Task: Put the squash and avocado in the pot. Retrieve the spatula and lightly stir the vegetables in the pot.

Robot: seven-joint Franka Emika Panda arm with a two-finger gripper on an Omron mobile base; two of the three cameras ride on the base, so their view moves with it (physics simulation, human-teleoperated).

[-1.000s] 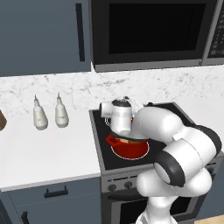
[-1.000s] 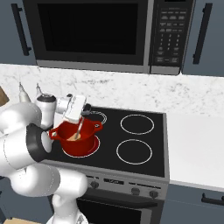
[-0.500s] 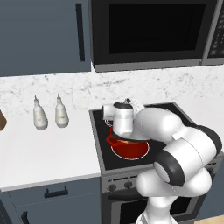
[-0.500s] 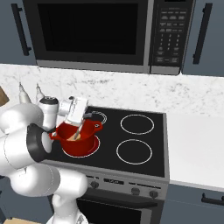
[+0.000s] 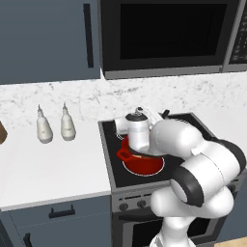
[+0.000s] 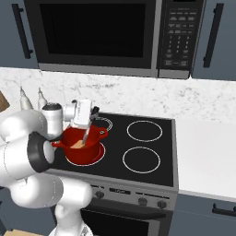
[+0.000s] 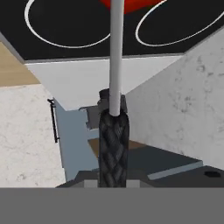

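Observation:
The red pot (image 6: 69,156) stands on the stove's front left burner, and its rim and one loop handle also peek out under my arm as the pot (image 5: 143,166). My gripper (image 6: 87,129) hangs just above it, shut on the spatula (image 6: 85,137), whose shaft slants down into the pot. A tan patch inside is the squash (image 6: 77,145); the avocado is hidden. In the hand view the spatula (image 7: 115,65) runs as a black handle and silver shaft from my gripper (image 7: 113,177) toward the pot (image 7: 127,3). The spatula's head is hidden.
Two white bottles (image 5: 44,128) (image 5: 67,125) stand on the marble counter left of the black stove (image 6: 143,152). A microwave (image 6: 97,37) hangs overhead. Three other burners lie bare, and white counter (image 6: 207,156) extends to the right.
My hand has shifted a little to the right over the pot, carrying the spatula's shaft with it. The pot has stayed in place.

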